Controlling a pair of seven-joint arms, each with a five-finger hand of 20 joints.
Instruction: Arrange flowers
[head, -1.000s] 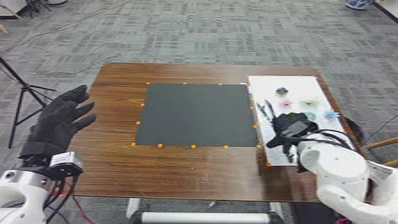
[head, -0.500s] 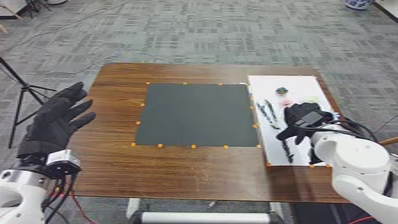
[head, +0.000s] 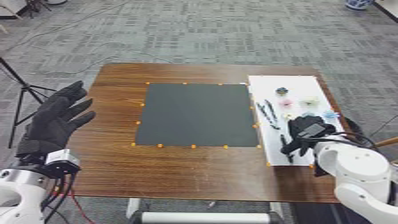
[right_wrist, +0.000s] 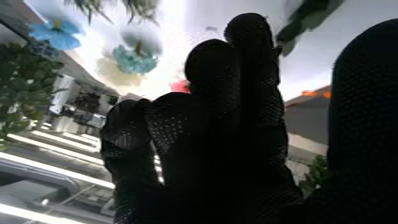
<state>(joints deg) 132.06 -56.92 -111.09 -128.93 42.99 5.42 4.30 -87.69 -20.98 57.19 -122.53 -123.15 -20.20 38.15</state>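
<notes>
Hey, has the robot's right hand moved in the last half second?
Yes. Judged against the white board in the head view, the right hand has drawn back toward the robot, nearer the board's near edge.

The worktop (head: 191, 175) is grained wood with a soft sheen. At centre, the dark mat (head: 195, 115) looks smooth and matt; on the right, the white board (head: 265, 84) looks smooth. The right hand (head: 305, 125) wears textured fabric.

White arms, black cables, black fabric gloves.
</notes>
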